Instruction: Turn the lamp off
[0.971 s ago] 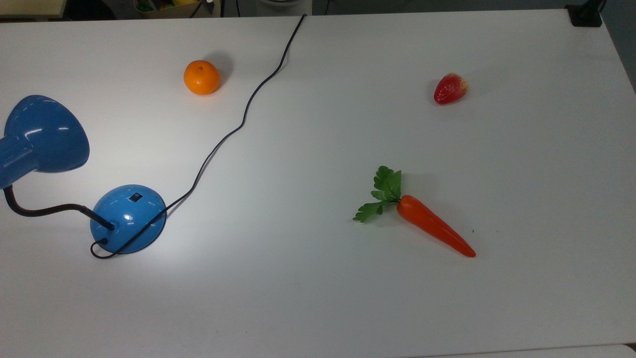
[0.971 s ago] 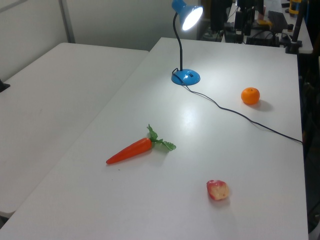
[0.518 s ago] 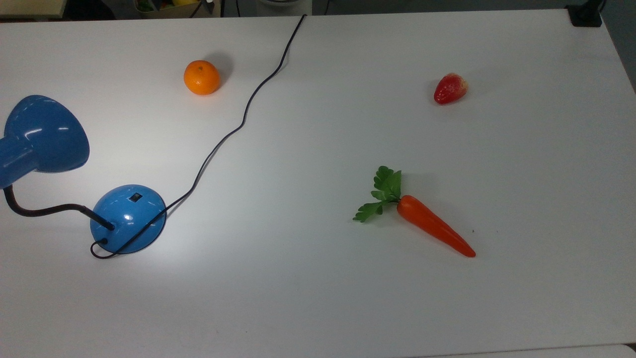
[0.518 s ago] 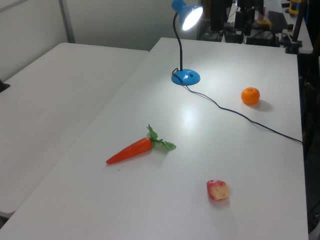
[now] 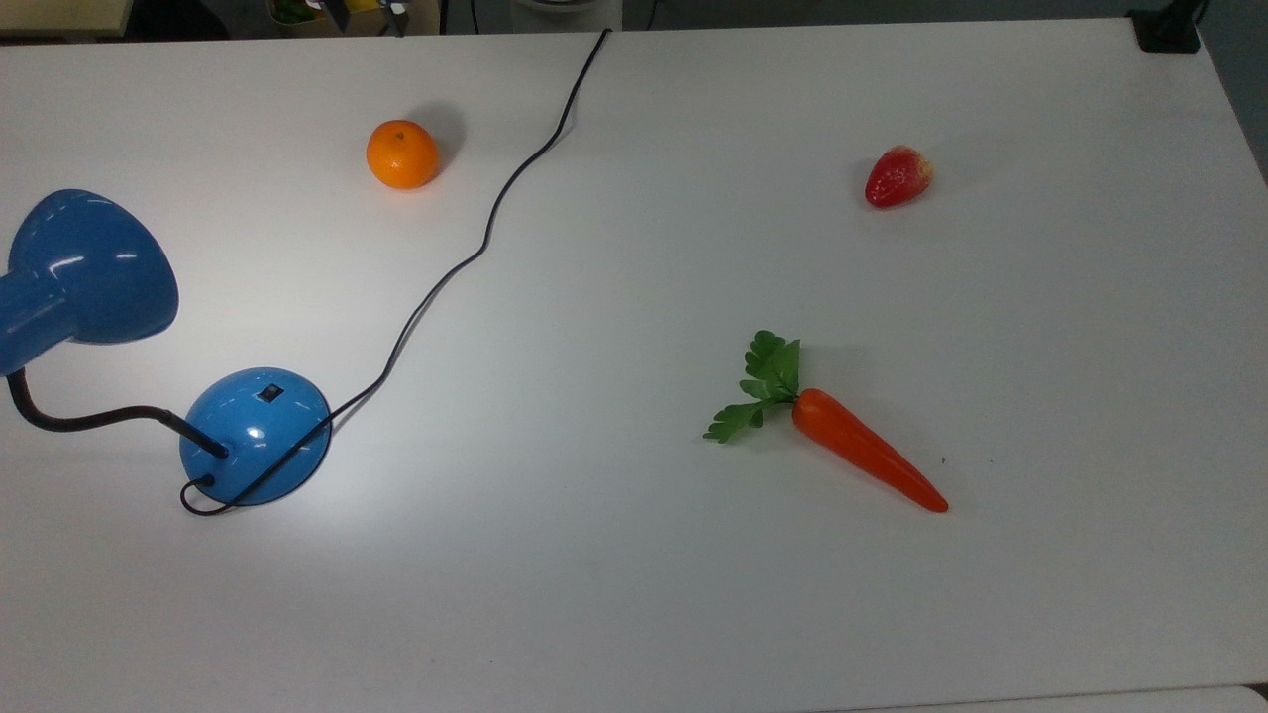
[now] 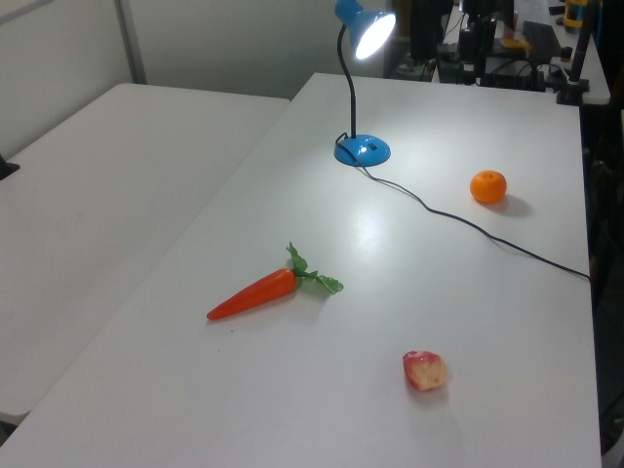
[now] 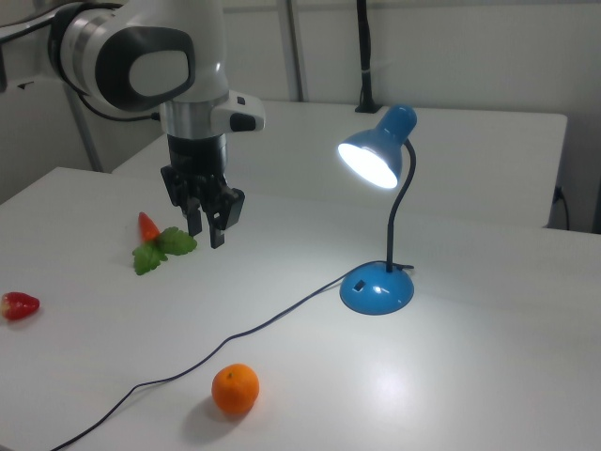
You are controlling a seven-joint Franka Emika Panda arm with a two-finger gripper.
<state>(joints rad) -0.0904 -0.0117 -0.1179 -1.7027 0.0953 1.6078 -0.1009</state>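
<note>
One lamp [image 7: 380, 221] on the table [image 5: 634, 594], lit and shining, its blue base [image 5: 256, 436] near the top view's left edge with the black cord [image 5: 466, 262] snaking off past one orange [image 5: 402, 154]. One strawberry [image 5: 898, 176], one carrot [image 5: 862, 449], both well apart from the lamp. In the right view the hand [image 7: 206, 237] hangs above the table, fingers a little apart, gripping nothing. Compared with a second ago nothing on the table has shifted, and the lamp is still on.
</note>
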